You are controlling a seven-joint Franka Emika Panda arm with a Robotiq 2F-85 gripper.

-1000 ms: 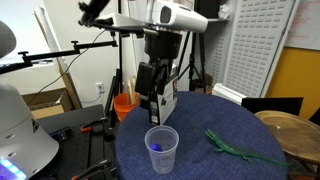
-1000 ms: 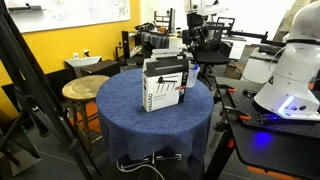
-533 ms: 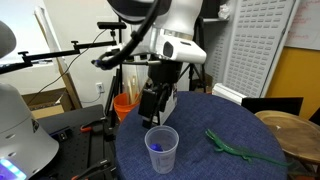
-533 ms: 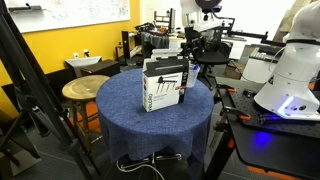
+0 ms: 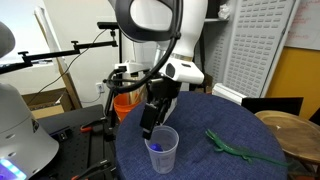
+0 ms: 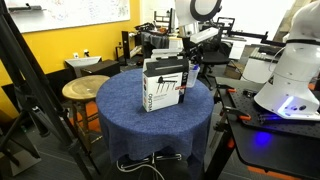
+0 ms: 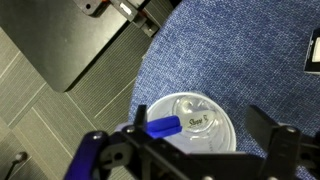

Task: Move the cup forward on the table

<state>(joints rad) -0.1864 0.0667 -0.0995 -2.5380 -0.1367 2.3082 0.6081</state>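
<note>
One cup [image 5: 162, 148], one green lizard [image 5: 232, 149], one box [image 6: 165, 85], one table [image 5: 205, 115].

Placed close at the table [image 5: 235, 125] edge in an exterior view, facing the arm across the blue top, cup [image 5: 162, 148] just below the fingers [image 5: 147, 122]. Set farther back on the opposite side in an exterior view, whole table [image 6: 120, 105] in frame, a box [image 6: 165, 85] hiding the space under the fingers. Aimed straight down from the wrist, very near, cup [image 7: 190, 125] between the fingers [image 7: 95, 150]; blue top shared by all three.

clear plastic cup [image 5: 162, 149]; matt woven cloth table [image 5: 240, 130]
</note>
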